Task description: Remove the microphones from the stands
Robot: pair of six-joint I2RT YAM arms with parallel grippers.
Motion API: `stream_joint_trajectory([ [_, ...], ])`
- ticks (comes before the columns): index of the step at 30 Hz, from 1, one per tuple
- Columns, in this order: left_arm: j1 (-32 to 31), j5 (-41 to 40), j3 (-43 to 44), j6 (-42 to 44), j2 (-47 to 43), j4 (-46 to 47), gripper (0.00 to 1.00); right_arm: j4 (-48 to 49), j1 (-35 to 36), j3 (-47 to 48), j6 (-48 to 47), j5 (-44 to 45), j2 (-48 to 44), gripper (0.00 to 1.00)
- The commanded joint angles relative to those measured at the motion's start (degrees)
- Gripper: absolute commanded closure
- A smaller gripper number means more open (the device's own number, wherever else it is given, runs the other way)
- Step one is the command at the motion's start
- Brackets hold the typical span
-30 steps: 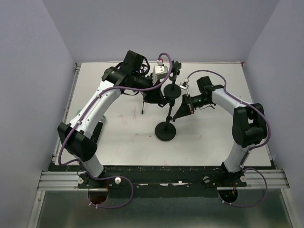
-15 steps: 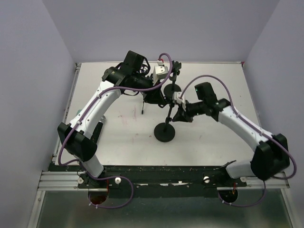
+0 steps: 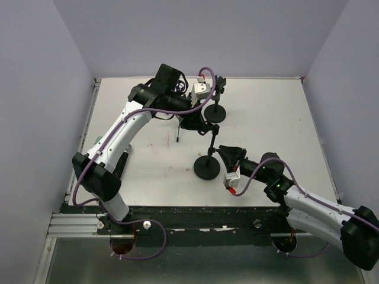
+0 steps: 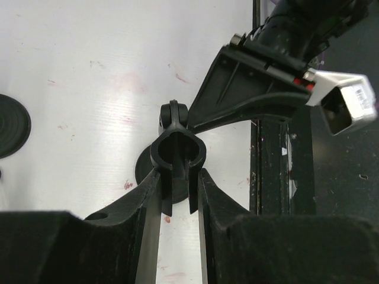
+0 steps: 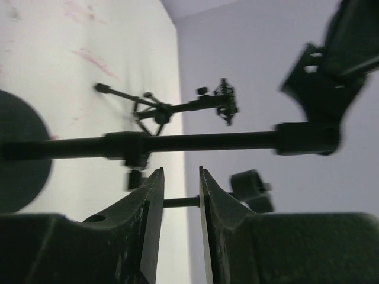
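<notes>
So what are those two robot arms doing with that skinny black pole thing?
They are working on a thin black microphone stand with a round base, which stands on the white table. The left gripper is pinching the black ring-shaped clip at the top of the stand. The right gripper is close beside the stand, its fingers slightly apart with nothing between them. I can't make out a microphone in any view, so I can't tell whether it is out yet.

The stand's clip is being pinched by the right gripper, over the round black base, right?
Not quite: the clip is pinched by the left gripper, not the right. The left wrist view shows its fingers on either side of the clip, over the round black base.
</notes>
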Motion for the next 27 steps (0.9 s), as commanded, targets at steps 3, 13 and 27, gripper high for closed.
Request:
stream_joint_trajectory([
  [3,0.0,-0.8,-0.1,1.1,-0.1,0.5,0.68,-18.6,0.4,6.8,0.9,7.2,-9.1,0.48],
  [13,0.0,-0.4,-0.6,1.7,0.2,0.0,0.68,-28.3,-0.3,13.0,31.0,33.0,-13.1,0.27],
  [27,0.0,0.4,-2.1,2.4,0.5,0.3,0.68,-72.0,-1.6,57.1,41.5,-5.4,12.3,0.30],
])
